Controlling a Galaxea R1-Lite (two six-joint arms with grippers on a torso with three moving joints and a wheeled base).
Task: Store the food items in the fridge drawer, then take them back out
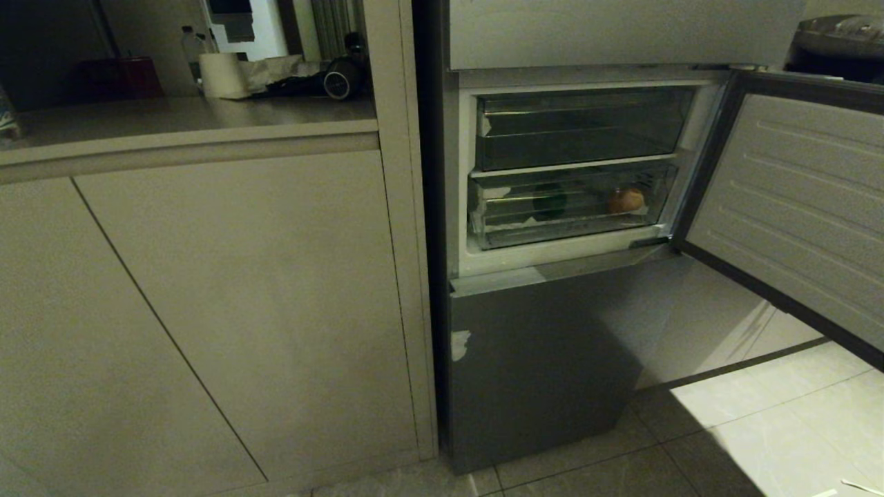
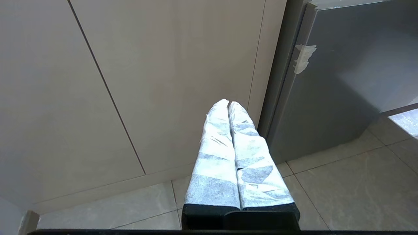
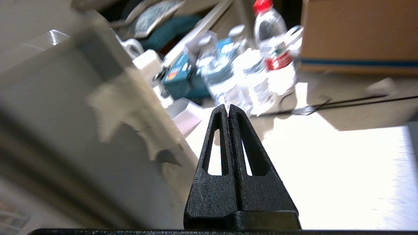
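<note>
**A:** Where is the food now?

**B:** The food item (image 1: 626, 200), a small orange-brown lump, lies in the fridge drawer (image 1: 570, 204), close to its right end and behind the clear front wall. The drawer is pushed in, under the shallower clear tray (image 1: 583, 128). A dark green thing (image 1: 550, 201) is also inside, nearer to the middle of the drawer (I cannot tell what it is). The fridge door (image 1: 794, 207) stands open to the right, so the drawer front is free to reach.

**A:** And your grippers, what do they do?

**B:** My right gripper (image 3: 228, 111) has its two black fingers pressed together, with nothing between them. It is not in the head view. Its own camera shows a pale panel edge with torn tape (image 3: 130, 107), and beyond it some water bottles (image 3: 248, 71) and a cardboard box (image 3: 356, 36). My left gripper (image 2: 228, 103) is parked low before the cabinet front (image 2: 163, 75), its wrapped fingers also together and empty.

**A:** Which step is it, you think?

**B:** I judge the storing is done. Next the drawer must be pulled out, and for this the right fingers must first open.
</note>
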